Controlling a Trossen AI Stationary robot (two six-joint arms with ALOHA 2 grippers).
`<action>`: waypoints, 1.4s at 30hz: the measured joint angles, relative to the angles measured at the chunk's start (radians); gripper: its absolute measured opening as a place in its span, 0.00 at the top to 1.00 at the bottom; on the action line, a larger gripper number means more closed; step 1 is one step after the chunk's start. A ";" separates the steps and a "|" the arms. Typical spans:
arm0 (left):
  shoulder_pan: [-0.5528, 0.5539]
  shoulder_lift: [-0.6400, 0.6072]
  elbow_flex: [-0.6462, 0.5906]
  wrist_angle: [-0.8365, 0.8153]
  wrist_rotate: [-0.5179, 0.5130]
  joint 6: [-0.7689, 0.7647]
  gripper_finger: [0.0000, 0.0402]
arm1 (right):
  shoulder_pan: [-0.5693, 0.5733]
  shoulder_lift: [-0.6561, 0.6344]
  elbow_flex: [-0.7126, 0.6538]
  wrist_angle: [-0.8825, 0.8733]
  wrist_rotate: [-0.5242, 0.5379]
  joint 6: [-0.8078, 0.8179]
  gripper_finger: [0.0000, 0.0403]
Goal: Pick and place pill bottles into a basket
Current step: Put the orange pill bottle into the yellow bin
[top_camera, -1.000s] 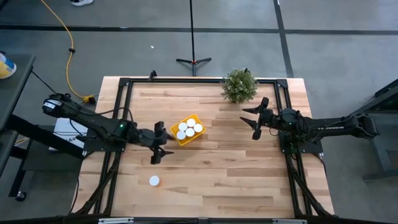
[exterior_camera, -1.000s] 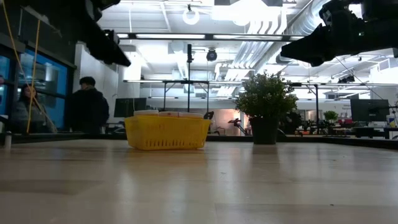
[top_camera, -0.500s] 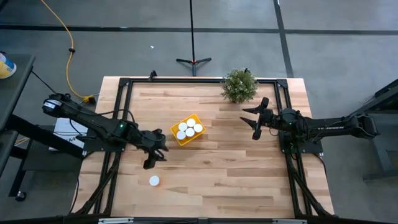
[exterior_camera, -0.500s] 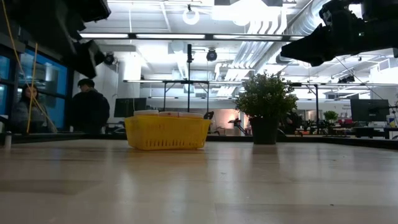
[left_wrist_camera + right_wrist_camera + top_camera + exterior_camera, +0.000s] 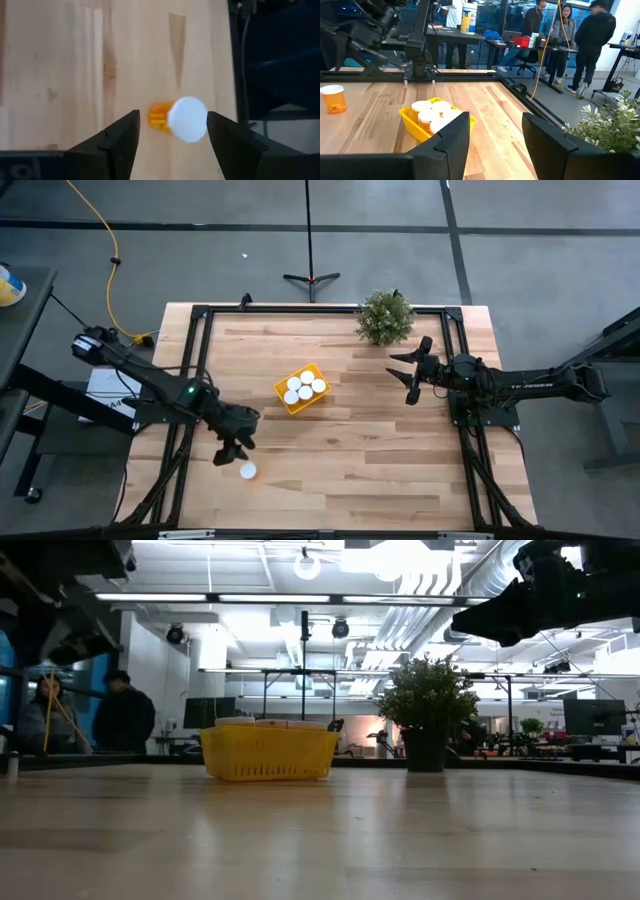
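One pill bottle point(image 5: 247, 471) with a white cap and an orange body stands upright on its base on the table, near the front left; it also shows in the left wrist view point(image 5: 181, 119) and the right wrist view point(image 5: 333, 99). The yellow basket point(image 5: 287, 407) sits at the table's middle with several white-capped bottles in it, and shows in the low view point(image 5: 267, 752). My left gripper point(image 5: 232, 453) is open, above the lone bottle and just to its far left; its fingers are not yet on either side of the bottle. My right gripper point(image 5: 409, 374) is open, waiting near the plant.
A green potted plant point(image 5: 385, 317) stands at the far right of the table. A black frame point(image 5: 196, 311) runs along the table's edges. People stand in the room beyond the table point(image 5: 123, 718). Bare wood lies in front of the basket and to its right.
My left gripper has gone from beside the basket toward the table's near edge and down, turning to point at the lone bottle. The bottle, the basket and my right arm have kept still.
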 joint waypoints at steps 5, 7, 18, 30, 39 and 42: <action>-0.052 0.007 0.000 0.084 -0.029 -0.119 0.34 | 0.000 0.000 0.000 0.000 0.000 0.000 0.57; -0.077 0.015 0.000 0.105 -0.043 -0.153 0.34 | 0.000 0.000 0.000 0.000 0.000 0.000 0.57; -0.161 0.117 0.026 0.062 -0.110 -0.362 0.34 | 0.000 0.002 -0.001 0.007 0.021 0.001 0.57; -0.160 0.221 0.056 0.048 -0.069 -0.384 0.34 | 0.000 0.007 -0.001 0.007 0.049 0.004 0.57; -0.160 0.229 0.057 0.045 -0.071 -0.465 0.34 | 0.000 0.007 -0.001 0.006 0.049 0.003 0.57; -0.160 0.229 0.057 0.045 -0.070 -0.482 0.34 | 0.000 0.007 -0.001 0.006 0.049 0.000 0.57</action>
